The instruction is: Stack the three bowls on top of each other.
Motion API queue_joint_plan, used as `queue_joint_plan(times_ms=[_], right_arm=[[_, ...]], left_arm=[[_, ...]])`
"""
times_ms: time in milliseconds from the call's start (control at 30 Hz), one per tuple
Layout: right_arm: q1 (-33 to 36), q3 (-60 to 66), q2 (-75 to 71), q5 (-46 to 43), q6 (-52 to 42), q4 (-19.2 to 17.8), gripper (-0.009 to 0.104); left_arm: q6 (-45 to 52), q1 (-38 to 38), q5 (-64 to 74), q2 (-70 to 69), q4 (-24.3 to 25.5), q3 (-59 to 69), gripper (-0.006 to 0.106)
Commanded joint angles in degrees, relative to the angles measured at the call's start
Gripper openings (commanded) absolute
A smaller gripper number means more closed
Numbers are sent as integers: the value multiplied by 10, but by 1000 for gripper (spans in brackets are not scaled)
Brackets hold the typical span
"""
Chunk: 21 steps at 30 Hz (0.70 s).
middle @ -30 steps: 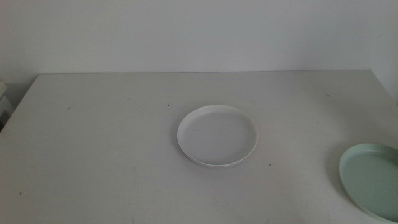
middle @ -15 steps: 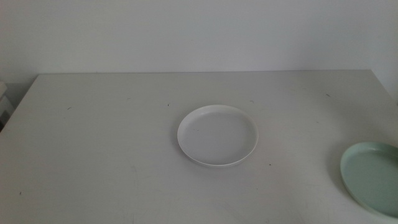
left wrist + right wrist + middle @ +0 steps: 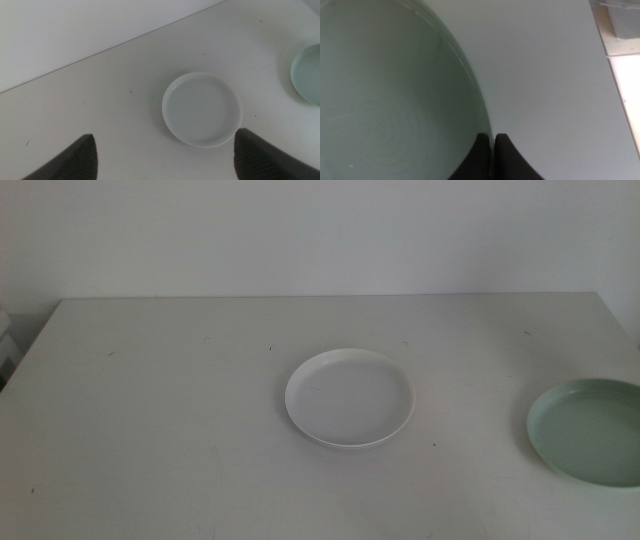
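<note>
The cream-white bowl [image 3: 349, 398] is sitting near the middle of the white table [image 3: 160, 400], upright and alone. The pale mint green bowl [image 3: 588, 431] is showing at the right side of the middle view, well apart from the cream-white one and partly cut off by the picture's edge; whether it is resting on the table or lifted off it cannot be told. The right gripper [image 3: 494, 137] is pinching this bowl at its rim: in the right wrist view the two dark jaws are standing almost together, with the rim's thin edge running into the narrow slit between them, one jaw over the bowl's inside and the other outside it. The left gripper [image 3: 165, 150] is hovering above the table with its jaws spread wide and holding nothing; in its wrist view the cream-white bowl is lying beyond and between the two jaws, clear of both, and an edge of the mint bowl is peeking in at the side.
</note>
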Motion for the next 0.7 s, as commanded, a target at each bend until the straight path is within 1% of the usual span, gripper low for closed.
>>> queue_joint_plan(times_ms=[0,100,233,433,533,667], right_arm=[[-3,-33,-41,23,-10,35,-1],[6,-78,-45,87,-11,67,-1],[52,-137,-45,141,-6,81,-1],[163,-208,-38,131,43,82,-1],[230,-248,-13,129,61,81,-1],[300,-308,34,133,82,81,-1]], left_arm=[[-5,-3,19,-17,-7,-12,105],[-5,-3,19,-17,-7,-12,105],[-5,-3,19,-17,-7,-12,105],[-5,-3,19,-17,-7,-12,105],[-5,-3,19,-17,-7,-12,105],[-5,-3,19,-17,-7,-12,105]])
